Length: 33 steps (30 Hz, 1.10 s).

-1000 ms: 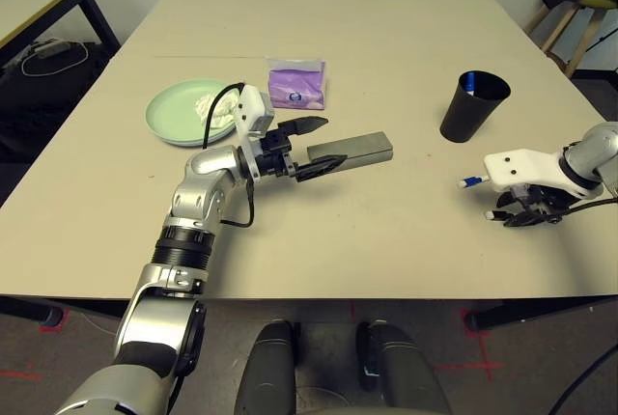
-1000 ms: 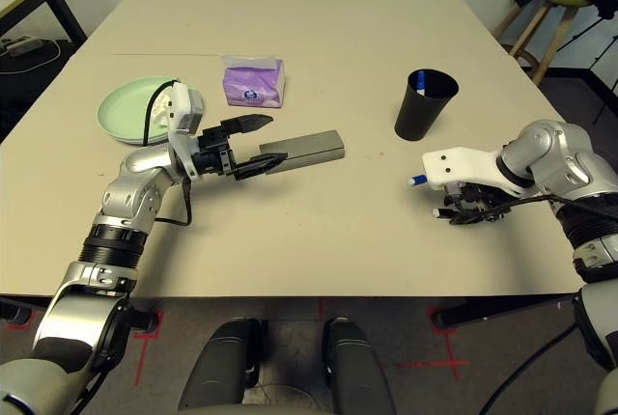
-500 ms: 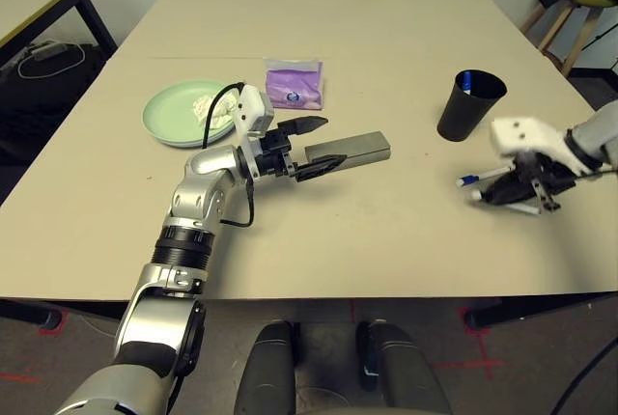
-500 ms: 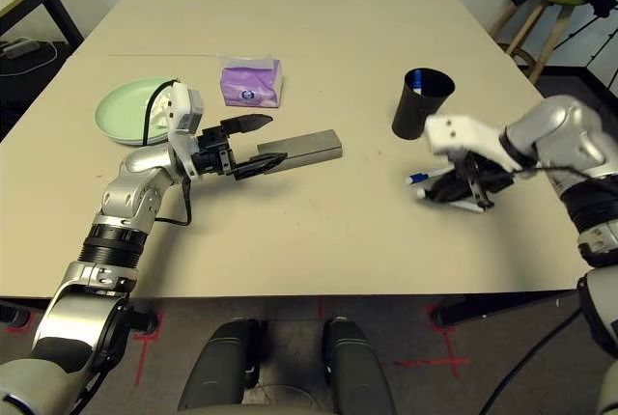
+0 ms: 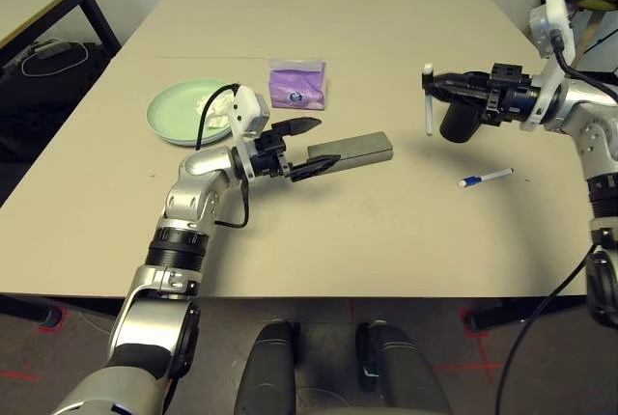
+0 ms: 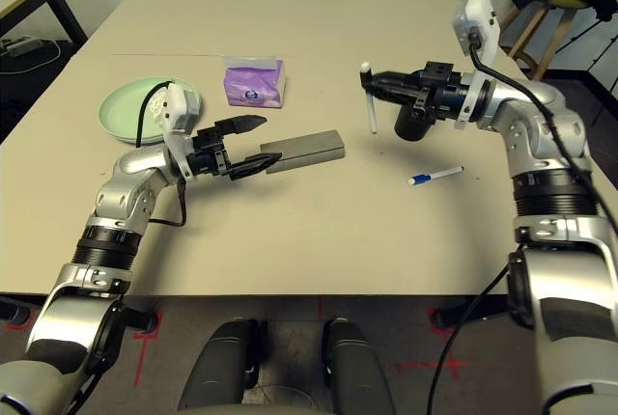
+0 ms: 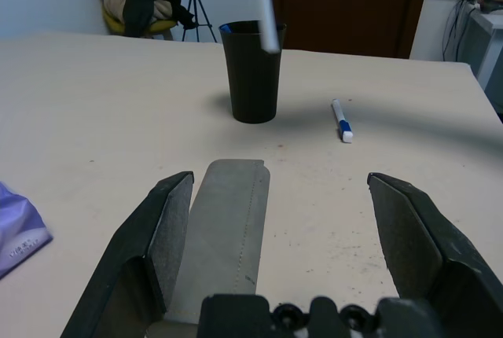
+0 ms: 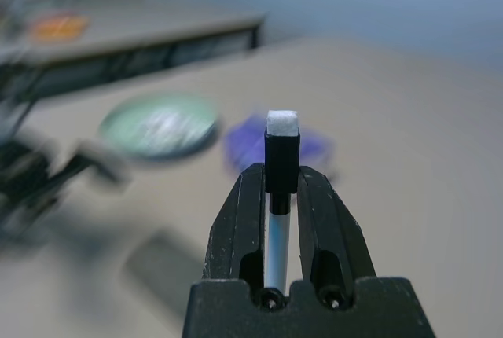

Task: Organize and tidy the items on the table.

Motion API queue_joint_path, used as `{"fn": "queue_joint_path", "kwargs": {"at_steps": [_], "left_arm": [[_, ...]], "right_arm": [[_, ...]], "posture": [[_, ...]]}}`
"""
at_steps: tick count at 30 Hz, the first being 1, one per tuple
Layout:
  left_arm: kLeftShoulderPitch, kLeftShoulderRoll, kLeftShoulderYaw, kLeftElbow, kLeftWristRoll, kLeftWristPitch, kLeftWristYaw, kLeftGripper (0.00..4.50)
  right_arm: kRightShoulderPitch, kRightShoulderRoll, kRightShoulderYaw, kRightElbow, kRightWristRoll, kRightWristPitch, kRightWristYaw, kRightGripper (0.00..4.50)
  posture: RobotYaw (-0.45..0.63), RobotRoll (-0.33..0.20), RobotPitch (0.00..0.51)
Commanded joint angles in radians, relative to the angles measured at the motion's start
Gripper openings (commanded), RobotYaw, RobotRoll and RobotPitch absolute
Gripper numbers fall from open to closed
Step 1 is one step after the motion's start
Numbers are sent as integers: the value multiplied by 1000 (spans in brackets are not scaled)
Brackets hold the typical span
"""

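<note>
The slim white-and-black pen (image 6: pixel 369 97) is held upright, clear of the counter, clamped between the two black fingers of the right tool (image 6: pixel 379 85); the right wrist view confirms the jaws are closed on its barrel. It hangs just beside the tall black plastic cup (image 5: pixel 462 114), on the side toward the counter's middle, and is not yet over the cup's mouth. A blue tip shows inside the cup rim in the left wrist view, so one pen appears to be stowed already. A second, white-and-blue pen (image 5: pixel 486 179) lies flat on the light beige counter (image 5: pixel 386 29), near the cup on the robot's side.

The left tool (image 5: pixel 313 146) is spread wide, grasping nothing, with the near end of the flat grey rectangular glasses case (image 5: pixel 355 150) lying between its fingers; whether a finger touches the case cannot be told. The purple tissue packet (image 5: pixel 296 85) sits beyond the case. The pale green round plate (image 5: pixel 169 111) carries the crumpled white tissue (image 5: pixel 207 106).

Judgement: the task is partly done. The held pen remains to be dropped into the cup, the loose pen to be collected, and the case to be placed.

Not visible: black sunglasses and any pale blue plate. The plate's near rim is partly masked by the left wrist. The cup's contents cannot be counted.
</note>
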<state>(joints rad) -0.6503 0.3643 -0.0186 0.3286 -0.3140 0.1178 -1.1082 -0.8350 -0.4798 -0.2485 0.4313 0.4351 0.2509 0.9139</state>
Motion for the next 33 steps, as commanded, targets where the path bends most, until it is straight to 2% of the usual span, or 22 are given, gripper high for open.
{"fn": "queue_joint_path", "kwargs": {"at_steps": [1,8,11,17,25,33], "left_arm": [[15,15,-16,-11,11,-19,-8,4500],[15,22,-26,-1,17,-28,-15,4500],[18,28,-31,-2,21,-35,-19,4500],[17,36,-34,-1,17,-38,-17,4500],[10,35,-36,1,14,-37,-15,4500],[1,36,-29,-2,5,-39,-21,4500]], "right_arm": [[12,45,-77,-15,20,-119,-117,418],[-47,92,-139,50,-32,-276,-387,418],[-61,68,-125,84,-100,-236,-532,418],[-65,52,-93,71,-151,-89,-680,418],[-96,38,-63,58,-176,50,-747,418],[-132,22,-41,86,-194,79,-737,418]], "posture": [[110,0,73],[112,0,75],[113,0,74],[114,0,73],[115,0,76],[118,0,77]]}}
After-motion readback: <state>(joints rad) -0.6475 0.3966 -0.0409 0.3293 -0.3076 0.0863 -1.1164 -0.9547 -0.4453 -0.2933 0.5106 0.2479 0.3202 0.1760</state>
